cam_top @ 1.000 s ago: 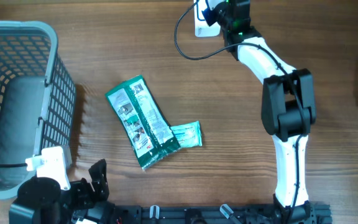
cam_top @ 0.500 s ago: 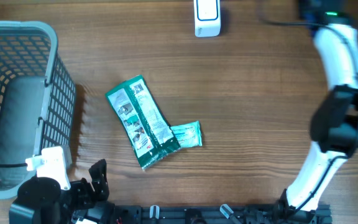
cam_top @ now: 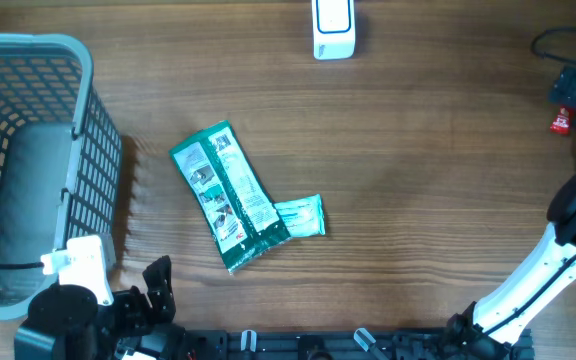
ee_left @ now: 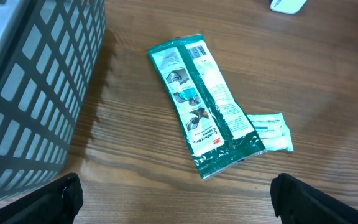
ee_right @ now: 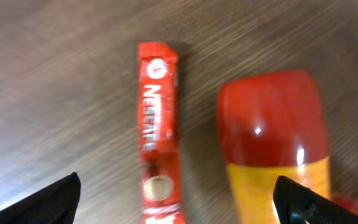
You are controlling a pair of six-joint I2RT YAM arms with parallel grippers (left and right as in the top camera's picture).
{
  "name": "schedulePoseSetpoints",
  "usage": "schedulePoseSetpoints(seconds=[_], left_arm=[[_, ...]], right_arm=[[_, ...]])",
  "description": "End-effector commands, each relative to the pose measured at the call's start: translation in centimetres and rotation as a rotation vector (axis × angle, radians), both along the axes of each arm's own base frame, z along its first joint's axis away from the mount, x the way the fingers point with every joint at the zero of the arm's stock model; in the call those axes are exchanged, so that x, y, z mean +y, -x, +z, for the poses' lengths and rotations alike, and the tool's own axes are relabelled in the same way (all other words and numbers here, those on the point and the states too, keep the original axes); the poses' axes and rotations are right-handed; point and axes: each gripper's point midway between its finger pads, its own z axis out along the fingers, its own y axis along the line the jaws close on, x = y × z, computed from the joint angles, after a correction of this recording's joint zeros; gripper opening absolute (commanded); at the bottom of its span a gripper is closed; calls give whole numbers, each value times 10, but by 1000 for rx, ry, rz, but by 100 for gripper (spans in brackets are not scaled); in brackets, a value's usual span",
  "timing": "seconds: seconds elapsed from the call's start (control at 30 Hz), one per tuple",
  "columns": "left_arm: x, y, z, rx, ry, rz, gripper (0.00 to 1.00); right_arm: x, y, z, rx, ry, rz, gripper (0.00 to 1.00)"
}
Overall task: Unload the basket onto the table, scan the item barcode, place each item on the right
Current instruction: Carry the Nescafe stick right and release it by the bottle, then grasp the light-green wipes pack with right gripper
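Two arms at one big brown table (cam_top: pixel 418 180). On the left side, a tall grey basket (cam_top: pixel 96 170) with walls full of holes, and nothing lying inside. Right arm (cam_top: pixel 528 290), white and black, reaching from the near edge up to the far right side of the table. Right gripper (ee_right: pixel 179 208) spread wide, holding nothing, hanging right over a red stick and a bottle. Left arm (cam_top: pixel 63 325) tucked low at the near left corner, just beside the basket. Left gripper (ee_left: pixel 179 205) spread wide too, holding nothing, well back from the packs. Near the middle of the table, a long green pack (cam_top: pixel 230 195), lying flat and tilted, with little pictures and white writing on top. At the far edge, well apart from the packs, a white scanner (cam_top: pixel 332 28) with a pale grey face, touched by nothing. By the right edge, the bottle (ee_right: pixel 272 137), red on top and yellow below. Touching the near end of the green pack, a small light green pack (cam_top: pixel 301 217), sticking out to the right; hard to tell which of the two lies on top. Just left of the bottle, close but not touching, the thin red stick (ee_right: pixel 157 124) with white letters, lying flat on the wood.
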Motion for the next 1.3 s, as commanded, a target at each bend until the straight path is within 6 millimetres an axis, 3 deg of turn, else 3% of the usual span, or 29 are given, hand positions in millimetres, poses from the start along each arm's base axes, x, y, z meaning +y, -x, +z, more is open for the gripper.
schedulePoseSetpoints(seconds=[0.0, 0.07, 0.13, 0.23, 0.33, 0.4, 0.5, 0.6, 0.7, 0.8, 0.87, 0.93, 0.97, 1.0, 1.03, 1.13, 1.23, 1.27], left_arm=[[0, 0, 0, -2, 8, 9, 100], [0, 0, 0, -2, 8, 9, 100], [0, 0, 0, -2, 8, 9, 100], [0, 0, 0, -2, 8, 9, 100], [0, 0, 0, -2, 8, 9, 100], [0, 0, 0, -2, 8, 9, 100], [0, 0, 0, -2, 8, 9, 100], [0, 0, 0, -2, 8, 9, 100], [0, 0, 0, -2, 8, 9, 100], [0, 0, 0, -2, 8, 9, 100], [0, 0, 0, -2, 8, 9, 100], [0, 0, 0, -2, 8, 9, 100], [0, 0, 0, -2, 8, 9, 100], [0, 0, 0, -2, 8, 9, 100], [0, 0, 0, -2, 8, 9, 100], [0, 0, 0, -2, 8, 9, 100], [0, 0, 0, -2, 8, 9, 100], [0, 0, 0, -2, 8, 9, 100]], right_arm=[[73, -35, 116, -358, -296, 51, 100], [152, -31, 160, -431, -630, 119, 100], [215, -16, 172, -355, -814, 143, 100], [315, 36, 146, -16, -974, 136, 100], [391, 80, 134, 208, -931, 386, 100], [428, 123, 121, 406, -834, 459, 100], [454, 155, 105, 532, -770, 545, 100], [497, 200, 56, 677, -761, 646, 100], [522, 230, 9, 724, -808, 669, 96], [544, 245, -27, 676, -900, 736, 77], [542, 249, -45, 661, -913, 677, 63], [541, 252, -62, 626, -916, 699, 59], [541, 252, -66, 611, -920, 699, 49], [542, 249, -69, 591, -926, 680, 25], [543, 247, -69, 582, -932, 672, 8], [541, 250, -62, 615, -968, 621, 4], [531, 248, -5, 692, -1148, 492, 4], [530, 245, 26, 701, -1272, 431, 4]])
